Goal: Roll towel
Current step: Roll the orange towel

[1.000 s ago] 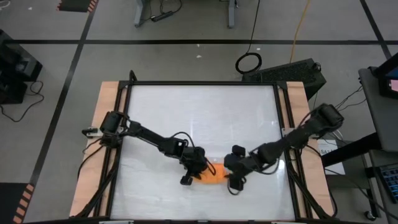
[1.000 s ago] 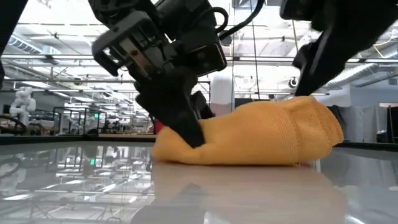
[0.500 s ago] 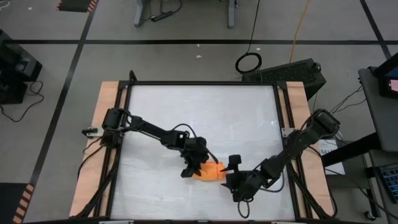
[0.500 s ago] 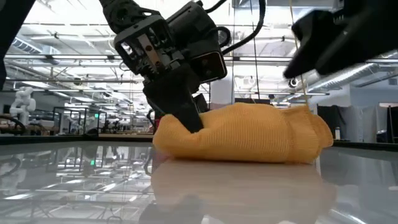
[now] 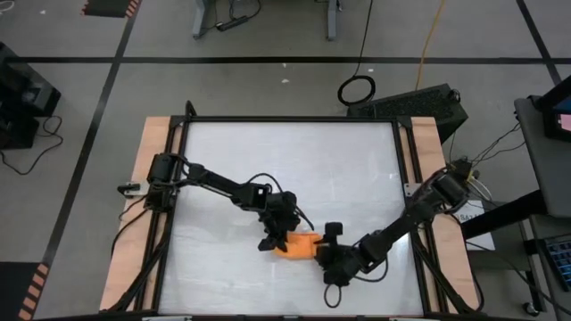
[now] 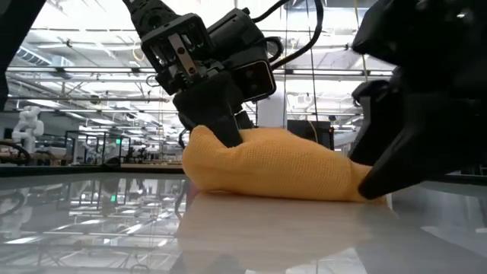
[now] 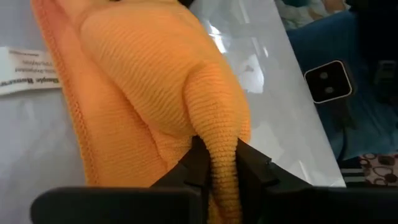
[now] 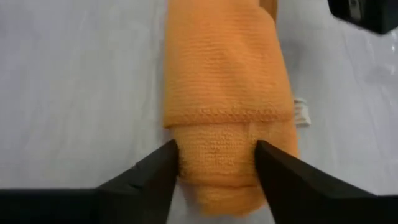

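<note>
The orange towel (image 5: 299, 245) lies bunched into a loose roll on the white tabletop, near the front middle. Its underside rests on the table, and in the low view the towel (image 6: 274, 171) is humped at the left and low at the right. My left gripper (image 5: 278, 234) is shut on the towel's left end. My right gripper (image 5: 324, 252) is open at the towel's right end, its fingers on either side of that end (image 8: 217, 177). My left gripper pinches a raised fold of the towel (image 7: 219, 134) between its two fingers, at the top of the towel's left end (image 6: 209, 137). The fingers slant down from the table's left side. The fold stands up between them; the rest of the towel lies on the table. My right gripper straddles the roll's right end, one finger (image 8: 163, 171) along each side, slanting down from the table's right and near side. One fingertip (image 6: 371, 185) meets the towel's low right end at table height. Whether both fingers touch the cloth I cannot tell.
A white care label (image 7: 25, 68) sticks out from under the towel onto the table. The white tabletop (image 5: 285, 169) stretches free toward the far edge, framed by black rails and wooden side boards (image 5: 147, 178).
My right gripper has sunk to the table, rolled its wrist and closed in on the towel's right end. My left gripper has shifted a little toward the far edge and turned, keeping its hold. The towel's right end has sunk flat; its left end stands higher.
</note>
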`<control>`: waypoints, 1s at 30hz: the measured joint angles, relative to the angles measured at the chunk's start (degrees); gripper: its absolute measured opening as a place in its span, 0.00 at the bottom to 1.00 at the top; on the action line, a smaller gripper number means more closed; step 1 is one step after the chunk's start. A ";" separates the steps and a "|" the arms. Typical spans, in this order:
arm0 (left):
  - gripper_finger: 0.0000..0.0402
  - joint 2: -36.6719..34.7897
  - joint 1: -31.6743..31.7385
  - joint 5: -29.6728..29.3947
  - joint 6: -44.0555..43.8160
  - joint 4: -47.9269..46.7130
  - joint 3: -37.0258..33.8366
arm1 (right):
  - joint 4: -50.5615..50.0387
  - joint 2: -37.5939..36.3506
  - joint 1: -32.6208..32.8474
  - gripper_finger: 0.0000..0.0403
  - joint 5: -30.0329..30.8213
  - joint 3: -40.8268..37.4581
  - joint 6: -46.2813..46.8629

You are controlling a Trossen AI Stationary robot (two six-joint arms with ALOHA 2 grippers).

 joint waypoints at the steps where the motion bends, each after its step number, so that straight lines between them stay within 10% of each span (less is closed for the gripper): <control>1: 0.12 0.00 0.11 0.04 0.15 -0.03 0.00 | 0.00 0.13 -0.39 0.50 -0.60 0.00 0.69; 10: 0.33 -1.39 2.26 0.02 0.08 -0.18 0.04 | 0.53 0.23 -4.36 0.04 -11.09 -0.09 4.11; 17: 0.61 -6.97 3.24 -3.69 1.97 -7.29 0.05 | 0.73 -0.22 -5.24 0.06 -14.80 -0.12 7.24; 30: 0.63 -10.16 -12.47 -27.38 13.46 -6.65 0.11 | -0.25 -3.22 -9.15 0.03 -22.35 -0.37 10.21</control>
